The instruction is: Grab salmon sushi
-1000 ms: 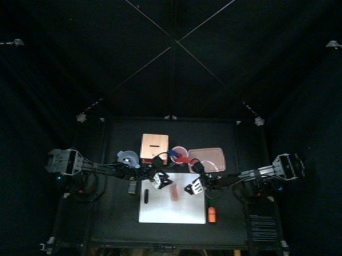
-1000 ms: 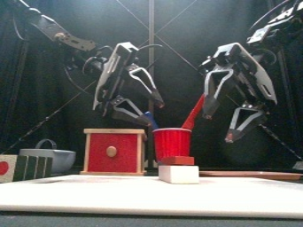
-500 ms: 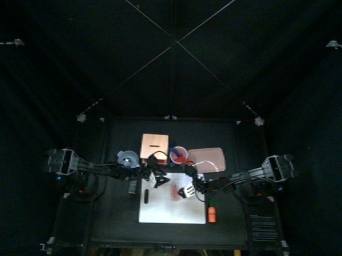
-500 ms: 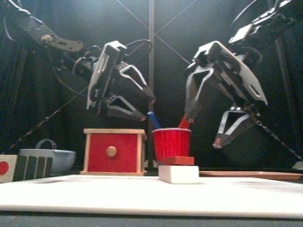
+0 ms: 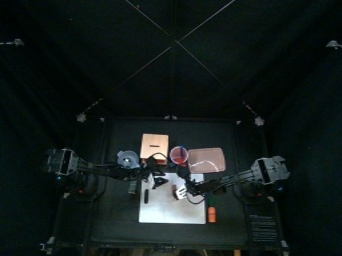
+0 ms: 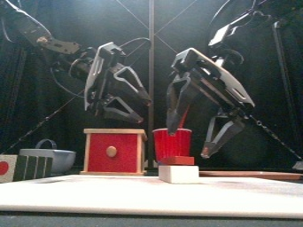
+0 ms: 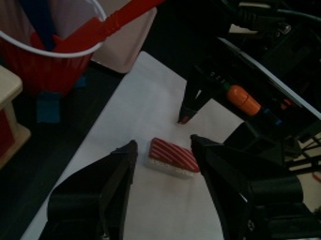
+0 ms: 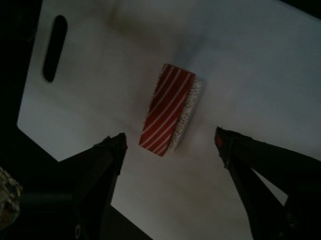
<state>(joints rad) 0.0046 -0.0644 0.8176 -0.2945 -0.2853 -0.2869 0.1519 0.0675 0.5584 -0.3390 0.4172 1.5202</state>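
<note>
Now both grippers — right and left — are hanging wide open and empty, the right one over the sushi.

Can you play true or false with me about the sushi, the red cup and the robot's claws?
1. The sushi lies on a white board. True.
2. The right gripper is squeezing the sushi. False: its jaws stand open with the sushi between them, not touched.
3. The sushi has red and white stripes on top. True.
4. The red cup is tipped over. False: it stands upright, with things poking out of it.
5. The left gripper is shut tight. False: its jaws stand apart, and the sushi shows between them.
</note>
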